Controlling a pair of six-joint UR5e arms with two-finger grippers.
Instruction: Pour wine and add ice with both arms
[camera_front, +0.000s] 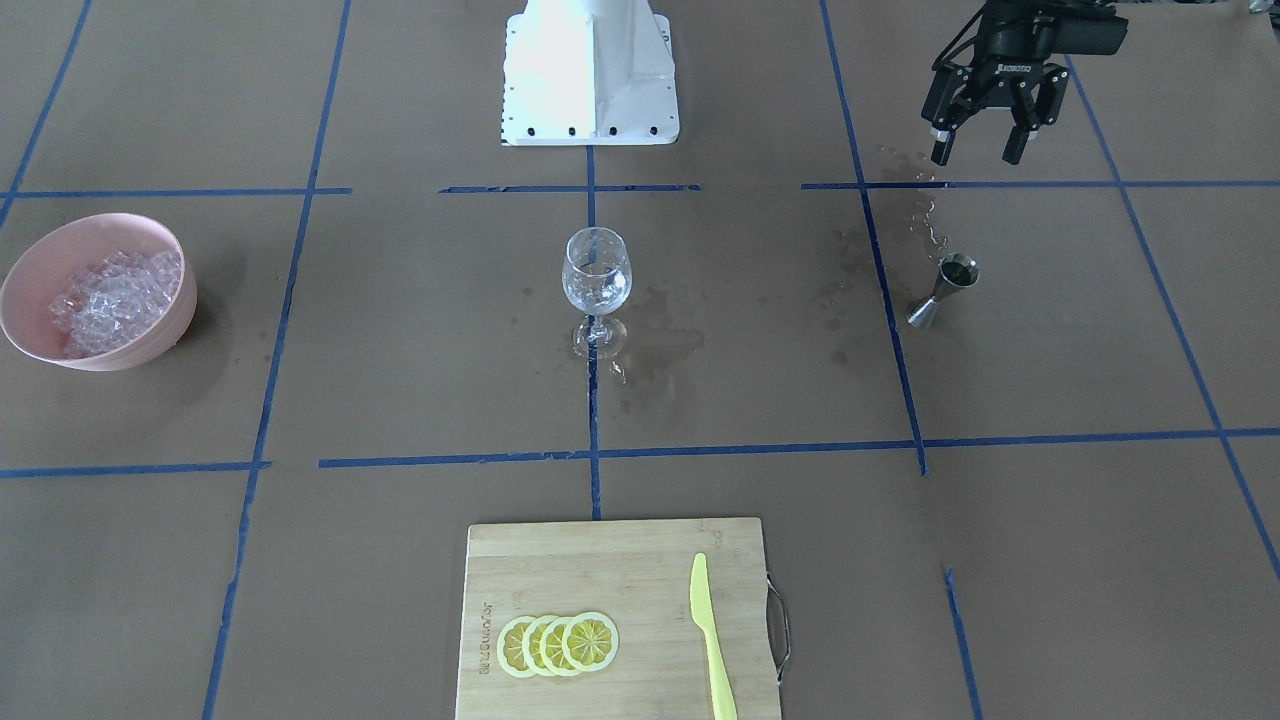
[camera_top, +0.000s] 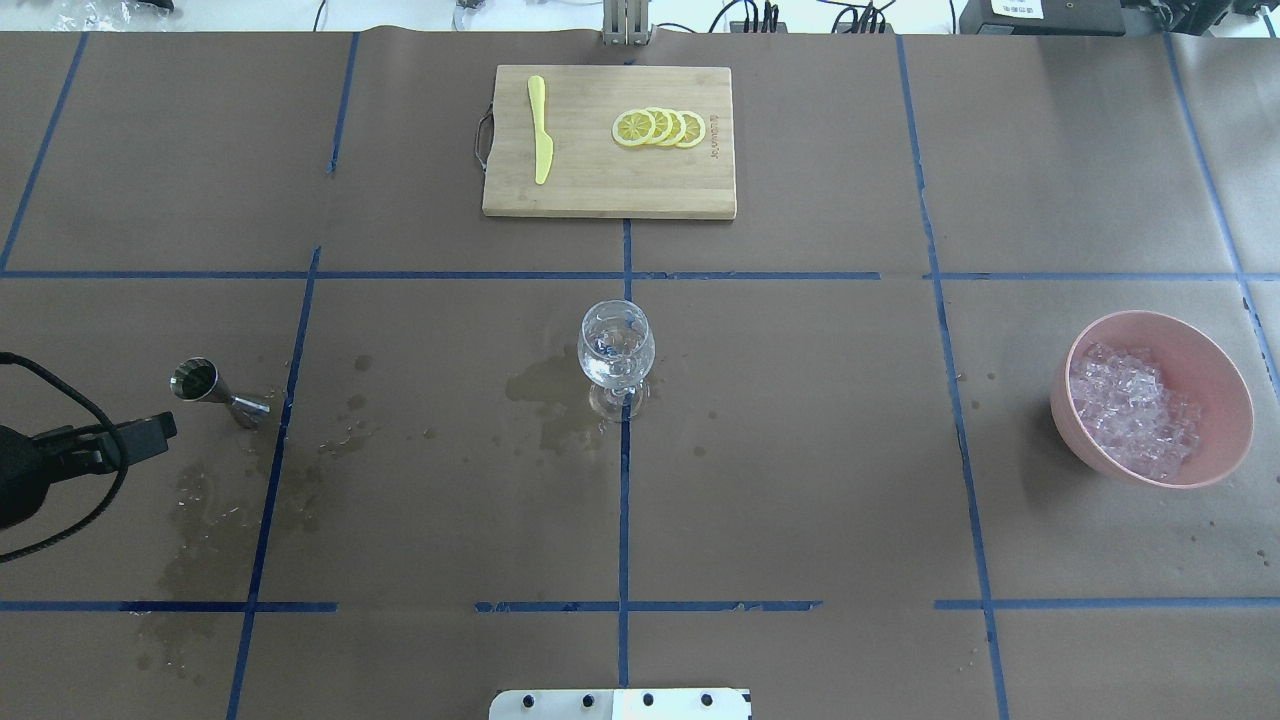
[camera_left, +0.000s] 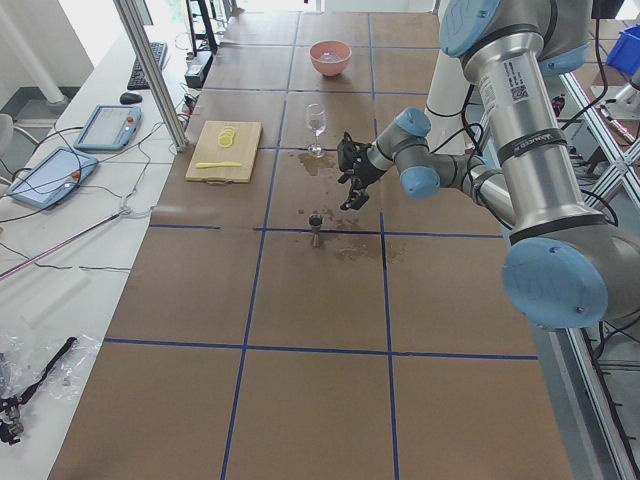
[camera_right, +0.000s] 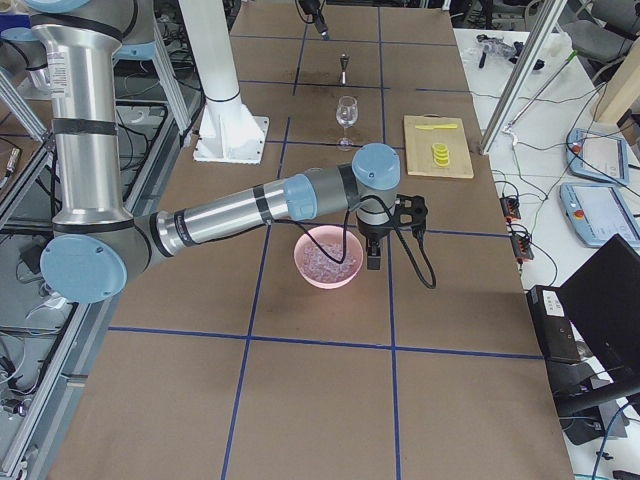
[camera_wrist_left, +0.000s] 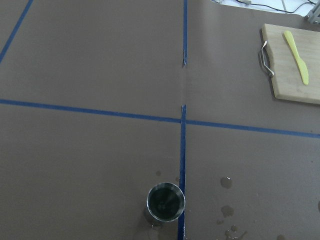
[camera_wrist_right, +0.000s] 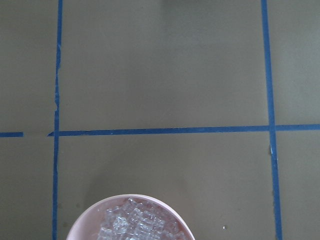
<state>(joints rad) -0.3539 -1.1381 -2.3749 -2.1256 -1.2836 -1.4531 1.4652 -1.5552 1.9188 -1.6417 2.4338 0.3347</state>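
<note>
The left gripper (camera_front: 976, 155) hangs above the wet counter (camera_front: 400, 330), jaws spread apart and holding nothing, just behind the steel jigger (camera_front: 940, 292), which stands upright. At the middle stands the wine glass (camera_front: 597, 272) with what looks like a little clear wine (camera_top: 615, 368) low in its bowl. The ice (camera_front: 115, 300) is heaped in the pink bowl (camera_front: 160, 340). The right gripper (camera_right: 373, 262) hangs at that bowl's rim; its jaws are open.

The brown, blue-taped table (camera_top: 800, 450) carries a pink bowl (camera_top: 1228, 388), stemmed glass (camera_top: 616, 350), jigger (camera_top: 212, 390), cutting board (camera_top: 600, 185) and wet patches (camera_top: 540, 385).
</note>
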